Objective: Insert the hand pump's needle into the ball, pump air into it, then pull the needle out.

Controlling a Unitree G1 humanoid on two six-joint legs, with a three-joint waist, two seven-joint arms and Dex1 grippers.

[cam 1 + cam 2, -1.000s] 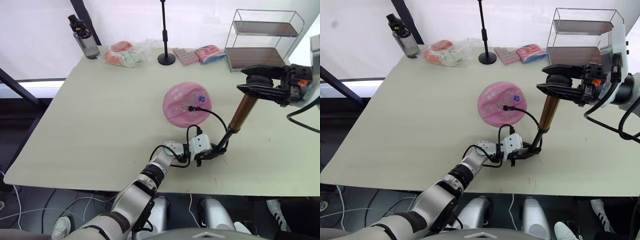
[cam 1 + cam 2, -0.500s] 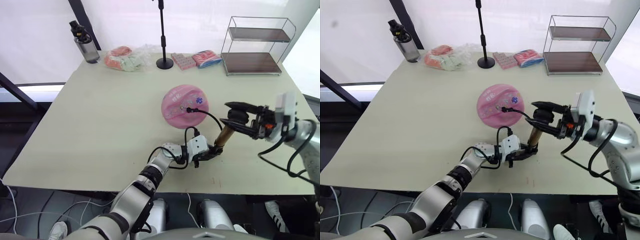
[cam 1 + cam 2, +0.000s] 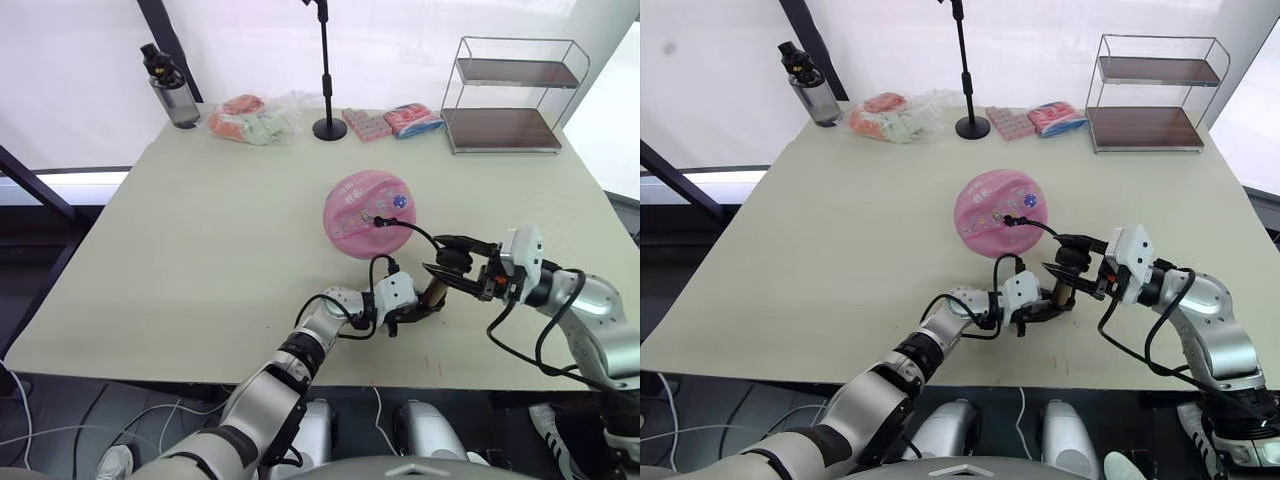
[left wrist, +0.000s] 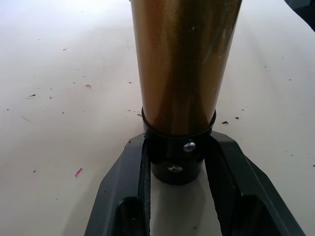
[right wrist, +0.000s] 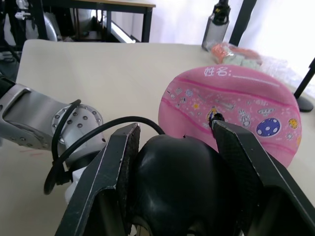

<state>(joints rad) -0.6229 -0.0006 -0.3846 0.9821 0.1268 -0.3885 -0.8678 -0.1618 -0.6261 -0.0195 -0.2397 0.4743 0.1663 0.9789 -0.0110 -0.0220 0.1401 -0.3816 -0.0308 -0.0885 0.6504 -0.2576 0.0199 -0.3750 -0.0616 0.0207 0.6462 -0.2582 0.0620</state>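
Pink ball [image 3: 367,213] mid-table, needle [image 5: 212,118] in; both jaws gripping hand pump [image 4: 183,73]

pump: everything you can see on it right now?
The hand pump has a shiny gold-bronze barrel, metal by its look, with a black collar and two small screws at its base. It stands on the table, handle fully down. The left gripper clamps the base collar; the right gripper has its jaws either side of the rounded black handle on top. A thin black hose loops from it to the pink ball.
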